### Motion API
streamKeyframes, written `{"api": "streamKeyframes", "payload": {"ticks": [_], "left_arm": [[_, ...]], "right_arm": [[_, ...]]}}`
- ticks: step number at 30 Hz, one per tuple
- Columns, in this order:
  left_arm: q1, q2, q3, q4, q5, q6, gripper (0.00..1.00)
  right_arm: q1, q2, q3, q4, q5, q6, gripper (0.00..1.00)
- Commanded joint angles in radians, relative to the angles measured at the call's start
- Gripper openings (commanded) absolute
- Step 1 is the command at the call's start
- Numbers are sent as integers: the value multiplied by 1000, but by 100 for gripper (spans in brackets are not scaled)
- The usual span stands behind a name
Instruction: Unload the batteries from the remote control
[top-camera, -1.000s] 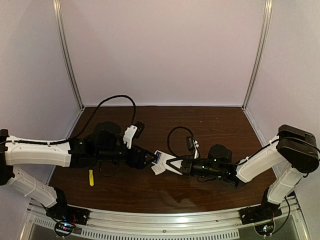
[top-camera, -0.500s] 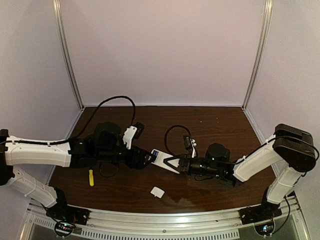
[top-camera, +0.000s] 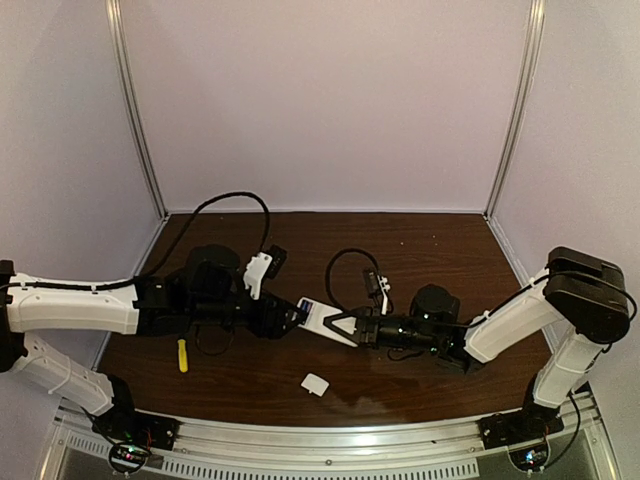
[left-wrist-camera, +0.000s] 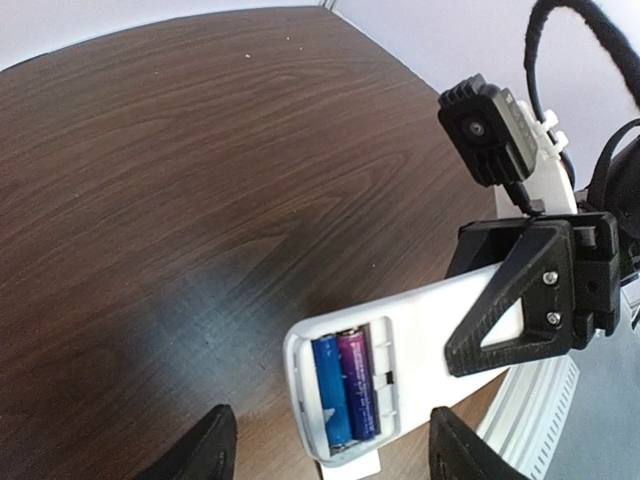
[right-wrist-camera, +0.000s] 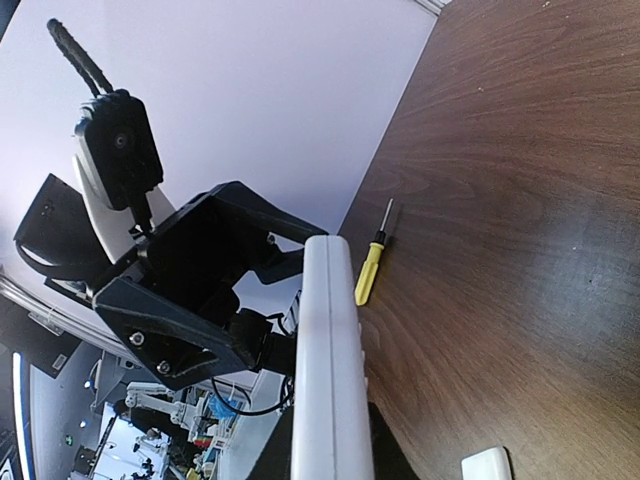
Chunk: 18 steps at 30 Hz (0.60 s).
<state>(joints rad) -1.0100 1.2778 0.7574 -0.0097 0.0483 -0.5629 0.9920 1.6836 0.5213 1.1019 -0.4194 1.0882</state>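
My right gripper (top-camera: 345, 326) is shut on the white remote control (top-camera: 325, 322) and holds it above the table. In the left wrist view the remote (left-wrist-camera: 430, 320) shows its back, with the battery bay open. Two batteries lie in it side by side, one blue (left-wrist-camera: 330, 390) and one purple (left-wrist-camera: 358, 385). My left gripper (top-camera: 290, 318) is open, and its fingertips (left-wrist-camera: 205, 455) flank the remote's battery end without touching it. In the right wrist view the remote (right-wrist-camera: 328, 370) is seen edge-on between my right gripper's fingers.
A small white cover piece (top-camera: 316, 384) lies on the brown table near the front edge; it also shows in the right wrist view (right-wrist-camera: 487, 465). A yellow-handled screwdriver (top-camera: 182, 354) lies at the left, also in the right wrist view (right-wrist-camera: 370, 270). White walls enclose the table.
The white cover piece came off the remote and dropped to the table near the front. The remote and both grippers have shifted slightly left.
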Motion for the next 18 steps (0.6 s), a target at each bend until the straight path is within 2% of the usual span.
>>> {"api": "streamKeyframes", "payload": {"ticks": [1, 7, 11, 14, 18], "left_arm": [[-3, -1, -1, -4, -4, 35, 68], [0, 42, 5, 67, 128, 68, 74], [13, 50, 6, 69, 154, 72, 77], [30, 63, 9, 44, 146, 67, 76], [40, 72, -11, 97, 217, 62, 73]], "right_arm": [[-3, 23, 26, 62, -32, 0, 0], [-4, 62, 41, 124, -87, 22, 0], [-4, 87, 44, 195, -121, 45, 0], [-4, 110, 40, 256, -139, 71, 0], [-4, 141, 40, 350, -172, 107, 0]]}}
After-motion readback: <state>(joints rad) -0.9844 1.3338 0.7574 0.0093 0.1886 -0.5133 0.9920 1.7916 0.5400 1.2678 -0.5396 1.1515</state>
